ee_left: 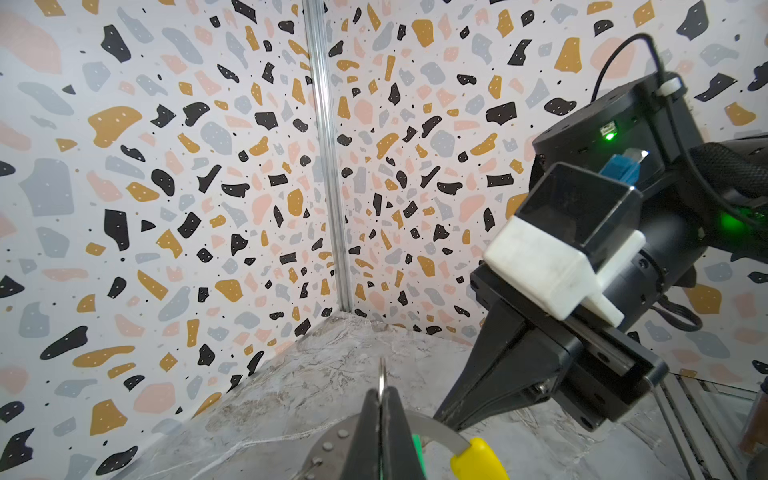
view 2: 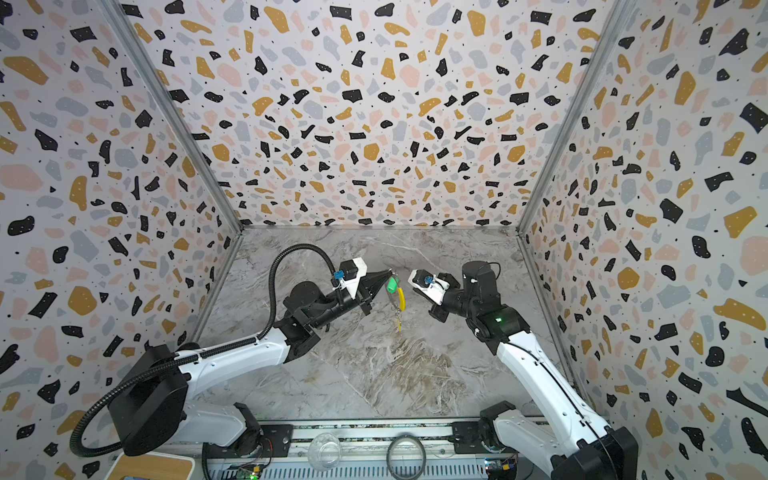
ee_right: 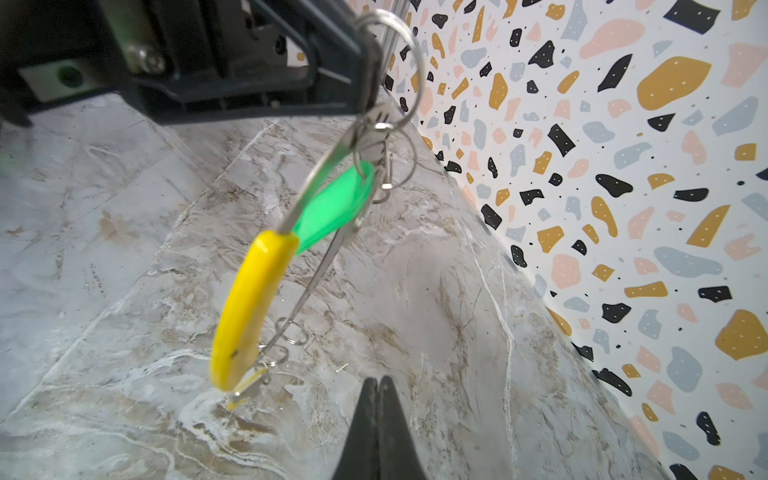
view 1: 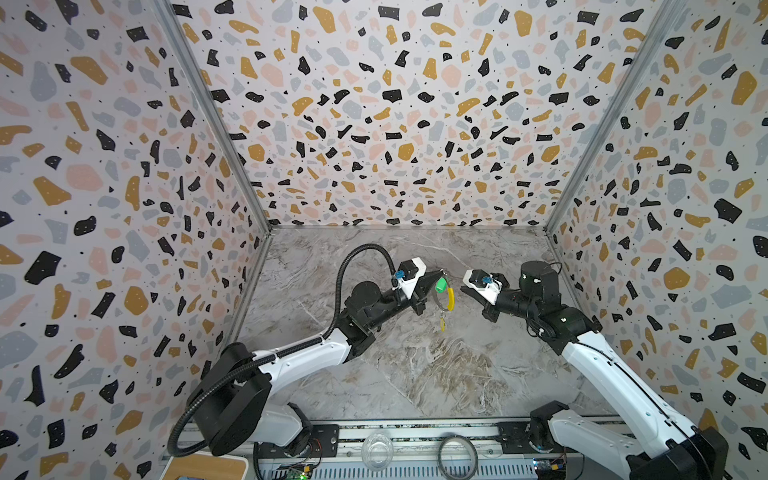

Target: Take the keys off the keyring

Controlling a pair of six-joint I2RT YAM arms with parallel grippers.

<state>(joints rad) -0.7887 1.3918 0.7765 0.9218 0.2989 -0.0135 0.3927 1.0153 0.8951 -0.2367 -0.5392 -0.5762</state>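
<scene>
Left gripper [view 1: 441,272] has its jaws pressed together on the top of the keyring [view 1: 450,298], which it holds in the air over the middle of the marble tabletop [view 1: 415,374], toward the back edge. The ring hangs straight down from the pinch. Its yellow sleeve [ee_right: 245,311] covers the side of the rim facing the right arm. The green-tagged key [ee_right: 332,208] sits high on the loop, just under the left fingertips. The yellow-tagged key [view 1: 442,324] dangles at the lowest point, and it hangs well clear of the marble. Several small split rings are threaded on the wire, and the key blades are hard to separate from them. Right gripper [view 1: 462,288] is fully closed with nothing between its fingers. Its tip is level with the sleeve and just beside it, with a narrow gap showing in both top views. A darker ring [view 1: 458,457] lies on the front rail, well apart from both grippers.
</scene>
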